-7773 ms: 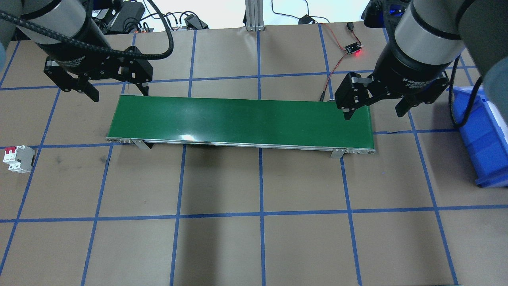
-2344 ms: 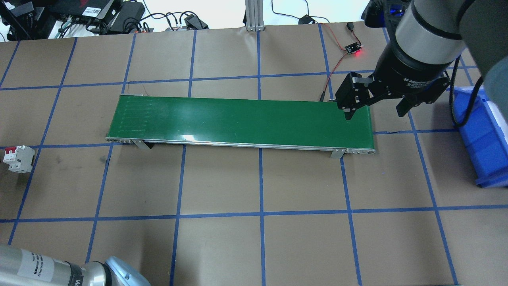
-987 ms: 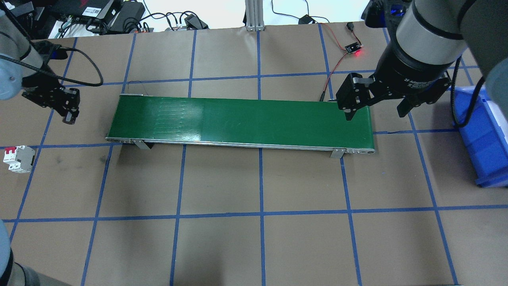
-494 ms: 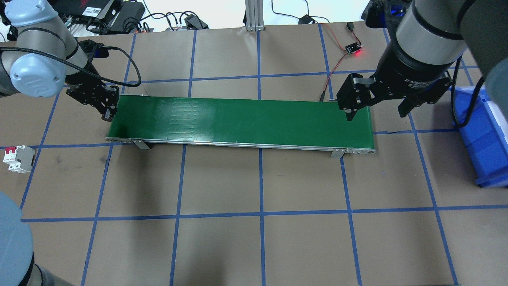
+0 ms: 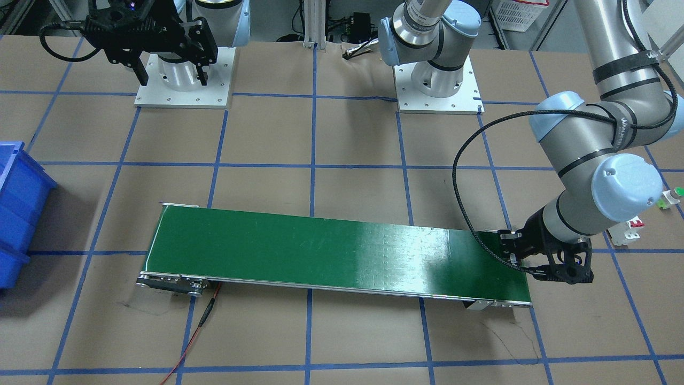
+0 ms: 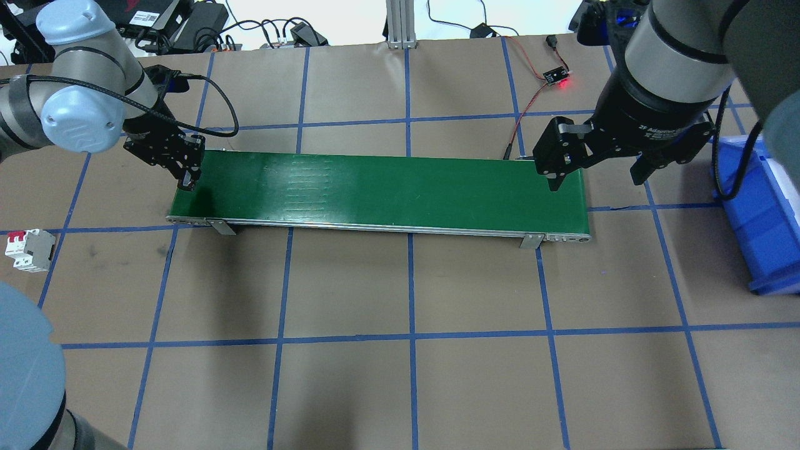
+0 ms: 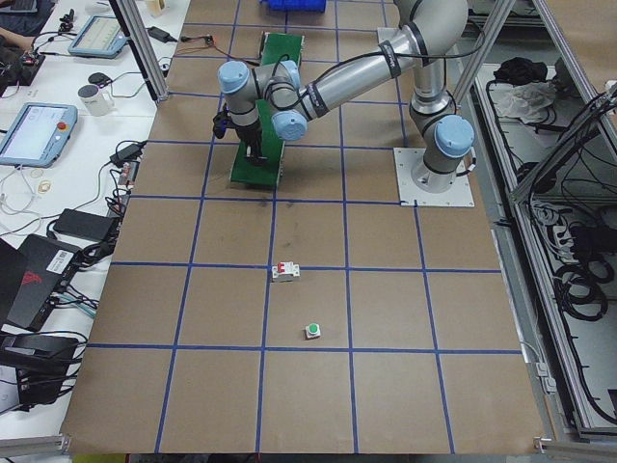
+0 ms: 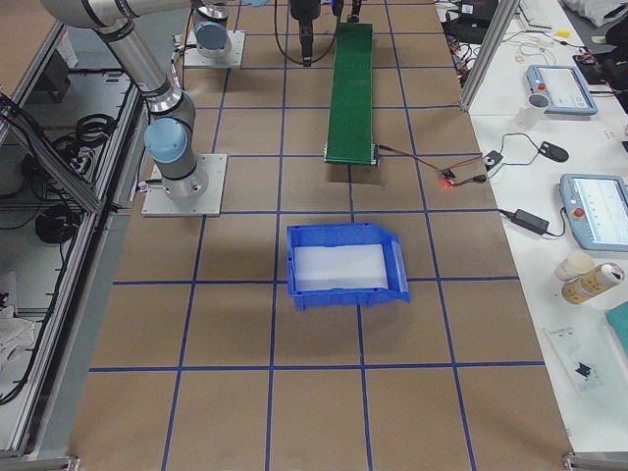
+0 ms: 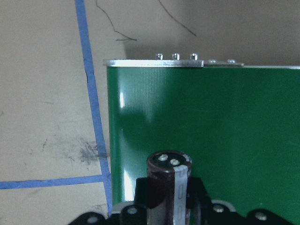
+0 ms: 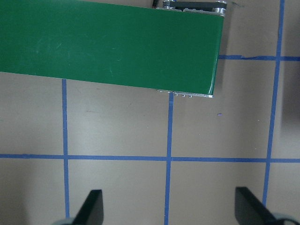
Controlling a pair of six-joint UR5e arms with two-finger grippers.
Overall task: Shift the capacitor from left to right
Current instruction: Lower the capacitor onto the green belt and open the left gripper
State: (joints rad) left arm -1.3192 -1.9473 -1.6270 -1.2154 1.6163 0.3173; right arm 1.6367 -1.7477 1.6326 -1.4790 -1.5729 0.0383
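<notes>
The capacitor [image 9: 168, 187] is a stubby, glossy dark cylinder with a silvery stripe down its side and two small metal studs on its flat end. It is clamped between the black fingers [image 9: 140, 199] of the left hand [image 6: 187, 178], over the left end of the belt [image 6: 375, 187] and just inside its end edge. In the wrist view its long axis runs up the frame, stud end uppermost; whether it touches the belt I cannot tell. The belt is a long, flat, shiny green strip with a thin metal rail. At its right end hovers the right hand [image 6: 597, 178], fingers spread wide and holding nothing. The surface [image 6: 406, 375] is matte brown, gridded with blue tape. A white breaker [image 6: 28, 250] lies well left of the belt, a blue plastic bin [image 6: 762, 212] right of it.
</notes>
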